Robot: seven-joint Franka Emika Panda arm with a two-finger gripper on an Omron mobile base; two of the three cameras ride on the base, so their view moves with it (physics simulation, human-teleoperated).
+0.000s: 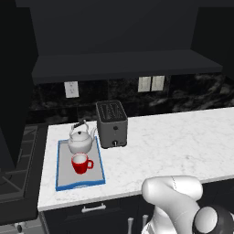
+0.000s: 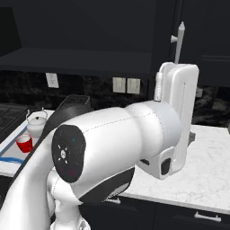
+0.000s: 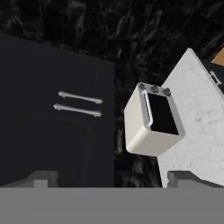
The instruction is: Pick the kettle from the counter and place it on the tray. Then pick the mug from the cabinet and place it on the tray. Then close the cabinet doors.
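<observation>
The silvery kettle [image 1: 81, 139] stands on the far half of the blue-rimmed tray [image 1: 61, 169], and the red mug [image 1: 81, 163] sits just in front of it. The right base view has the kettle [image 2: 37, 123], mug [image 2: 24, 143] and tray [image 2: 8, 160] at its left edge. Above the counter [image 1: 183, 141], the cabinet [image 1: 128, 64] shows its dark inner shelf, and a silver door handle [image 2: 181, 38] stands edge-on. My gripper [image 3: 113, 180] is open and holds nothing. Rolled sideways, it faces a dark cabinet front with two bar handles [image 3: 78, 97] close together.
A boxy dark grey toaster [image 1: 112, 123] stands right of the tray. A white box appliance [image 3: 153, 120] with a dark window sits on the marble counter [image 3: 197, 118] against the black backsplash. A stove [image 1: 18, 169] lies left of the counter. My arm [image 2: 112, 139] blocks the middle of the right base view.
</observation>
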